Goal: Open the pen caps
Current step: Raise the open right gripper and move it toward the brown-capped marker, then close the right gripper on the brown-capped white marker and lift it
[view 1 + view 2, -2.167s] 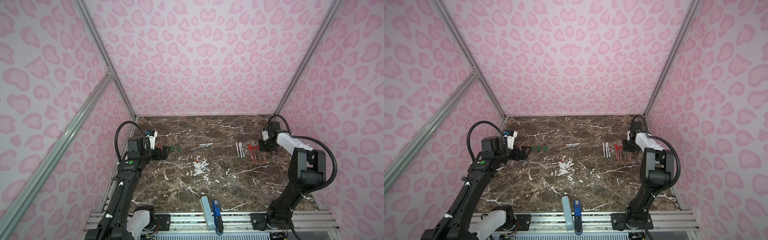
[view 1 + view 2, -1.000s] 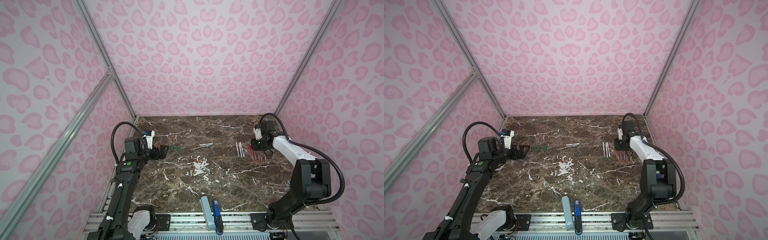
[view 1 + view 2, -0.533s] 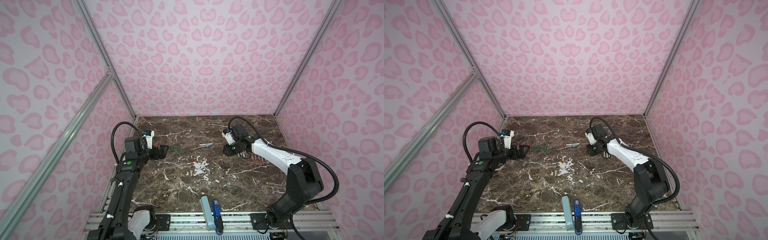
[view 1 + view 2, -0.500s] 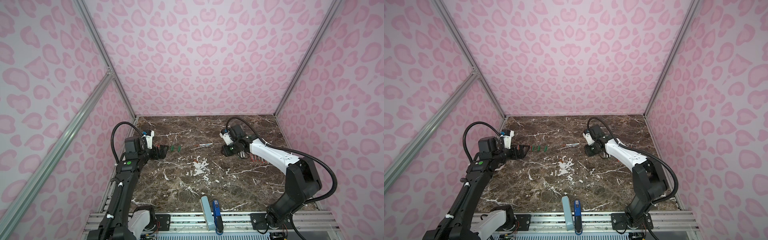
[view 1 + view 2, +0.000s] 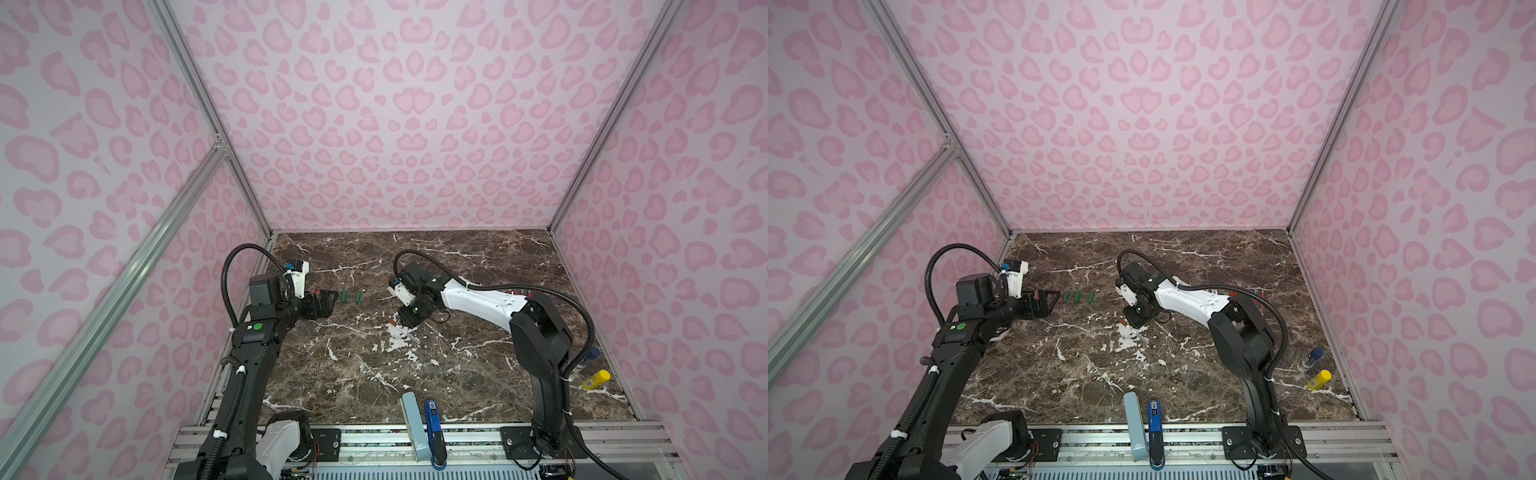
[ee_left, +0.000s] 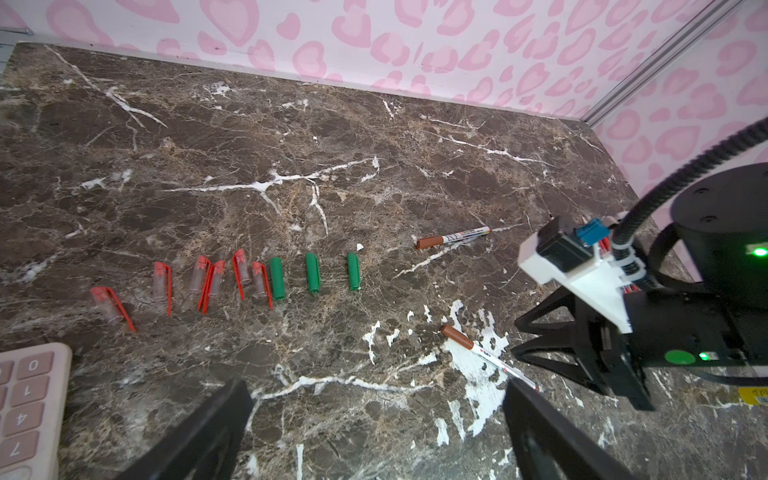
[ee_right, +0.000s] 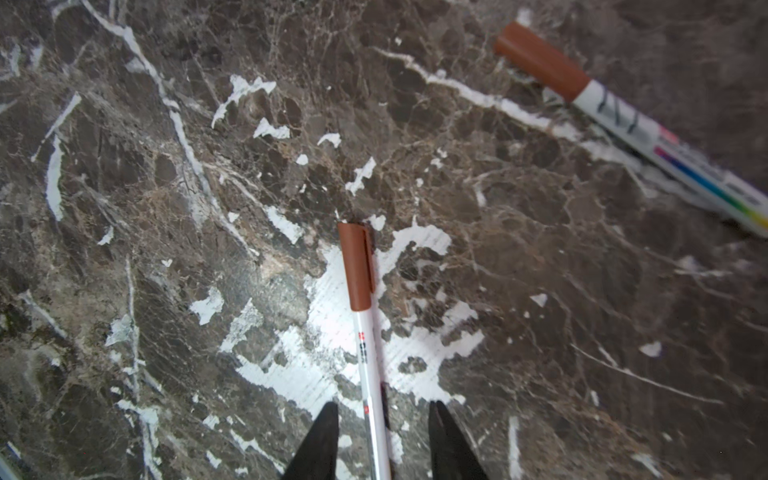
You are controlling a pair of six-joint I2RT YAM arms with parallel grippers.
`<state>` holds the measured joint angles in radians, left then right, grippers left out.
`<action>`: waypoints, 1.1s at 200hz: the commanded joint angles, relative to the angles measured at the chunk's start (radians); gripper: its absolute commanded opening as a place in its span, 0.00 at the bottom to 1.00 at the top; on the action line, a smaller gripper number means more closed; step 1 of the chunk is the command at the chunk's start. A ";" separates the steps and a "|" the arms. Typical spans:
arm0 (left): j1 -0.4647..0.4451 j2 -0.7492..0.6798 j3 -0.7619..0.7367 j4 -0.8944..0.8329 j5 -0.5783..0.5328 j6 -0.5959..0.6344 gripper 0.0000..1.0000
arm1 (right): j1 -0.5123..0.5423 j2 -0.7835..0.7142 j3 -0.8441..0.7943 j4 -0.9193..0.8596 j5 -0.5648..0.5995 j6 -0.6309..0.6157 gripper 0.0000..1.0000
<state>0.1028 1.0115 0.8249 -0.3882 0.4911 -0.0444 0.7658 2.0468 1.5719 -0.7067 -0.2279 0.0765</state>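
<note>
A white-barrelled pen (image 7: 368,357) with a brown cap (image 7: 356,266) lies flat on the marble table (image 5: 478,374) near its middle. My right gripper (image 7: 383,405) is open and straddles the barrel, with a gap on each side. In both top views this gripper (image 5: 407,322) (image 5: 1136,322) hangs low over the pen. A second brown-capped pen (image 6: 457,237) lies further back. Three green caps (image 6: 313,272) and several loose red caps (image 6: 162,280) sit in a row on the left. My left gripper (image 6: 376,386) (image 5: 328,301) is wide open and empty beside that row.
A pink calculator (image 6: 25,399) lies close to the left gripper. A pale blue bar (image 5: 411,424) and a blue stapler-like object (image 5: 432,419) rest at the front edge. Small yellow (image 5: 596,379) and blue-topped (image 5: 1312,357) items lie front right. Red sticks (image 5: 1260,296) peek from behind the right arm.
The right arm has swung from the right wall leftwards to the table's middle and lowered over the brown-capped pen. The left arm has shifted slightly to the left.
</note>
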 commanded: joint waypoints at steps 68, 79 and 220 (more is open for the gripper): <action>0.001 0.001 0.003 0.038 0.014 0.000 0.98 | 0.053 0.123 0.044 -0.079 0.056 -0.040 0.31; 0.002 0.004 0.004 0.034 0.011 0.002 0.98 | 0.053 0.138 0.045 -0.091 0.063 -0.040 0.29; 0.003 0.014 -0.001 0.080 0.241 -0.078 1.00 | 0.030 -0.129 -0.130 0.159 -0.087 0.096 0.00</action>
<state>0.1047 1.0210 0.8242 -0.3813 0.6003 -0.0631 0.7956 1.9583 1.4586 -0.6582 -0.2314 0.1024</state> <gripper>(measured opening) 0.987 0.070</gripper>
